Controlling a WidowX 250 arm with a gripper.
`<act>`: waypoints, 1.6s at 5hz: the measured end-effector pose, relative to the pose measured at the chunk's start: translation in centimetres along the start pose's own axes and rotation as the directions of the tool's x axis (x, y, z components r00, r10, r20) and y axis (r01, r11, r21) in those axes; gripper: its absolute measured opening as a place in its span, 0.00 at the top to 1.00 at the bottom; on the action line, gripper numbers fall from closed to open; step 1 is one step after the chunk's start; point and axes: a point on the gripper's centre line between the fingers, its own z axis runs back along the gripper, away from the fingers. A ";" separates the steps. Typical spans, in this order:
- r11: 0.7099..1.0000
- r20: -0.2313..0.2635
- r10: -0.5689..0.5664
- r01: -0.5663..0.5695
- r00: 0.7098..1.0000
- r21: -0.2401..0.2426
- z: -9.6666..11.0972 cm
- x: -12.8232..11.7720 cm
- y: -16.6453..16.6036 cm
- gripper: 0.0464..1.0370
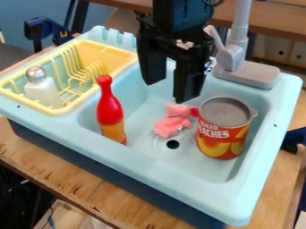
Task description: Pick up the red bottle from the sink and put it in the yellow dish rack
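Note:
The black gripper (170,91) hangs over the back part of the light blue sink (143,159), its two fingers spread apart with nothing between them. Below its fingertips, a small pink plush toy (172,121) lies on the sink floor behind the drain hole. To the right of the toy stands a can with peaches on its label (222,134). A red bottle (110,109) with an orange lower part stands at the left side of the basin, leaning slightly.
A yellow dish rack (71,109) sits left of the basin, holding a white bottle with a silver cap (42,88). The grey faucet (245,71) rises at the back right, close to the arm. Blue clamps (48,27) stand beyond the sink.

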 end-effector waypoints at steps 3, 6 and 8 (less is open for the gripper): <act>0.997 -0.052 -0.073 0.075 0.996 0.028 2.5 -2.5 1.7 0.04; 0.997 -0.147 -0.022 0.033 0.989 0.075 2.3 -4.4 4.7 0.04; 0.994 -0.143 -0.013 0.029 0.990 0.104 0.6 -3.4 6.4 0.04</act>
